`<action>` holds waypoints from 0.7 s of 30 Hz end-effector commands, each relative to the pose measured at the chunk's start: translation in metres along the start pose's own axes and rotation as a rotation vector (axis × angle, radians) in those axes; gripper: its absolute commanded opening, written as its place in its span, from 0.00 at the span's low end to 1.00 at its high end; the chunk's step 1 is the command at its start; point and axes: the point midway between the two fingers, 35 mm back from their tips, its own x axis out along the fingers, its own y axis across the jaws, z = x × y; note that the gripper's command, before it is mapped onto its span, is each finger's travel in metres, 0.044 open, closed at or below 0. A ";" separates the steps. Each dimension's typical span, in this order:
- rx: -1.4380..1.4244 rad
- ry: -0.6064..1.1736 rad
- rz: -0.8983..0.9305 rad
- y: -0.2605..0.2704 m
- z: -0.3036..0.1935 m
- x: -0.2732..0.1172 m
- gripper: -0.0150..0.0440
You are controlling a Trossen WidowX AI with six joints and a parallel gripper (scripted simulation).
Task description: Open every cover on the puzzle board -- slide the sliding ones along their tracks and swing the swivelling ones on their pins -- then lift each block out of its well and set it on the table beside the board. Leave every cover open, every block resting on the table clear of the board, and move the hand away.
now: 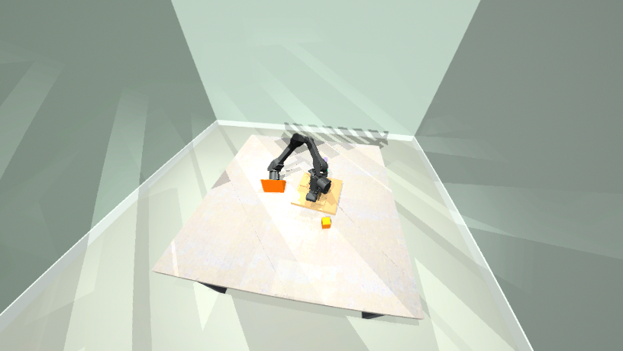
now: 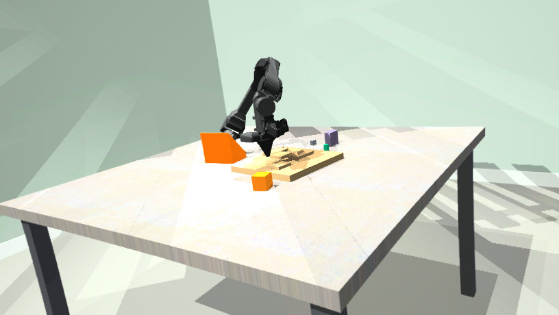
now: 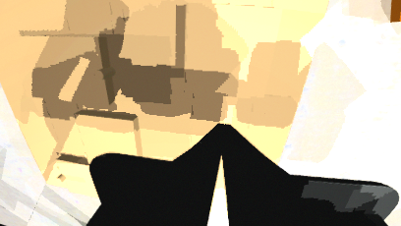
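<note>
The pale wooden puzzle board (image 1: 337,191) (image 2: 330,155) (image 3: 275,20) lies flat under the hand. Its raised covers are the same wood colour; one cover (image 2: 283,166) is near the board's front edge, and another cover (image 3: 108,133) shows at the lower left in the wrist view. Shadows hide which wells are open. My gripper (image 2: 267,155) (image 3: 223,130) is shut and empty, fingertips low over the board's left part. An orange-yellow block (image 1: 325,223) (image 2: 262,181) rests on the table in front of the board. No block is visible in a well.
Behind the board stand a purple block (image 2: 331,137) (image 1: 325,159), a small green block (image 2: 326,146) and a small grey block (image 2: 312,142). A large orange wedge-shaped body (image 1: 273,186) (image 2: 220,148) stands at the arm's base, left of the board.
</note>
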 end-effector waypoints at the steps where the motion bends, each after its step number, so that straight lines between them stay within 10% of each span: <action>1: 0.004 -0.002 0.004 0.000 0.000 0.004 0.25; 21: 0.004 -0.002 0.006 0.001 -0.001 0.023 0.25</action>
